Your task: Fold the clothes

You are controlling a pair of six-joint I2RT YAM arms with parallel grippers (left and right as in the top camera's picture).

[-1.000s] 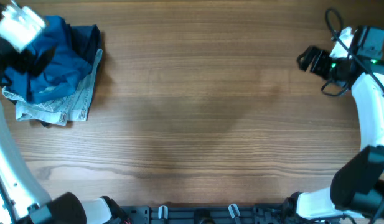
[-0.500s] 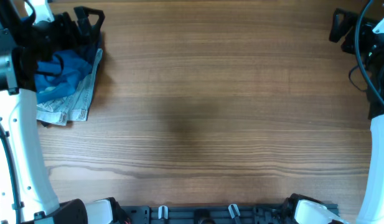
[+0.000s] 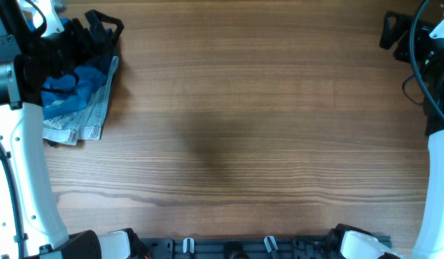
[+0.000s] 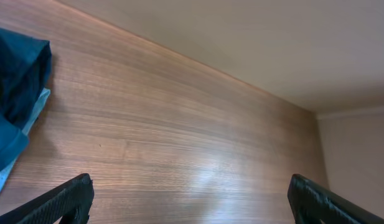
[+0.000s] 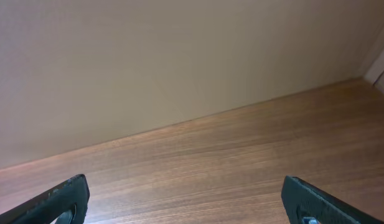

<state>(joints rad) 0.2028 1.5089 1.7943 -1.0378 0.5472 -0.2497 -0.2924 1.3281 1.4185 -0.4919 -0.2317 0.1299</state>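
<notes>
The royal-blue garment (image 3: 70, 83) lies crumpled at the table's far left corner, on top of pale denim jeans (image 3: 81, 119). A fold of it shows at the left edge of the left wrist view (image 4: 11, 93). My left gripper (image 3: 106, 25) is open and empty, raised over the right edge of the pile. In its own view the fingers (image 4: 192, 202) are spread wide over bare wood. My right gripper (image 3: 391, 29) is open and empty at the far right corner, its fingers (image 5: 185, 199) wide apart above the table.
A dark garment (image 3: 103, 54) sits in the same pile under the blue cloth. The wooden table (image 3: 236, 137) stretches between the two arms. A beige wall (image 5: 179, 56) rises behind its far edge.
One second ago the left arm was over the pile's left side and the right gripper was lower. The left has shifted rightward, and the right has swung up toward the far right corner. Since half a second ago almost nothing moved.
</notes>
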